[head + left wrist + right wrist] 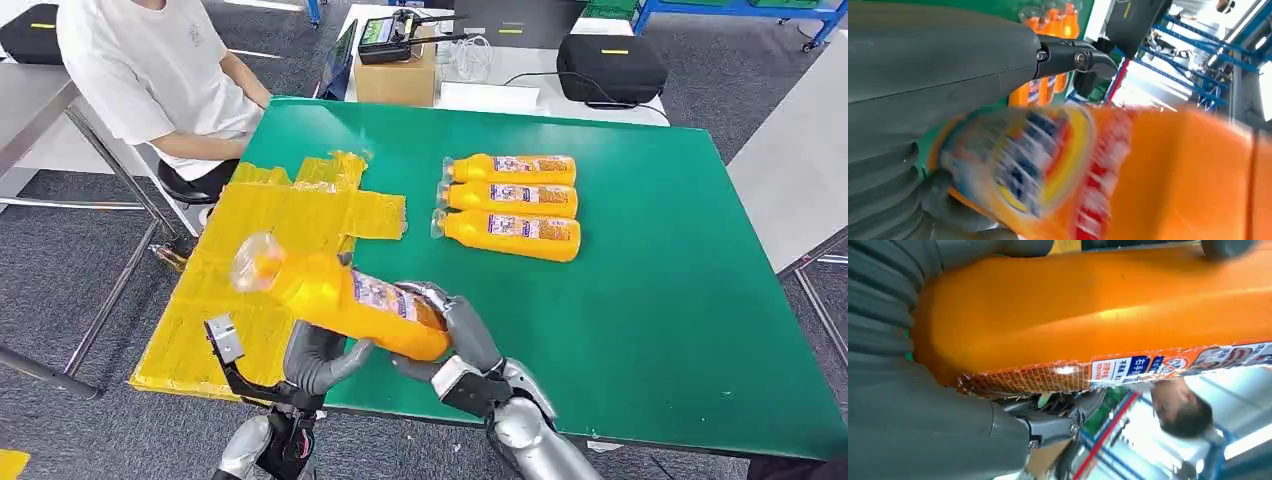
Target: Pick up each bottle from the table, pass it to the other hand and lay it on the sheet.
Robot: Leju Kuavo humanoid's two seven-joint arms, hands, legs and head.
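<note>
Bottle point(340, 295) is held above the table's point(650, 300) near edge, lying tilted with its cap toward the yellow sheet point(290, 215). I see my right hand point(455, 340) wrapped around its base end, fingers clenched on it. My left hand point(315, 360) sits under the bottle's middle with fingers spread open, not closed on it. Three more bottles point(510, 205) lie side by side on the table, well apart from the sheet. A person point(160, 70) sits at the far left corner.
</note>
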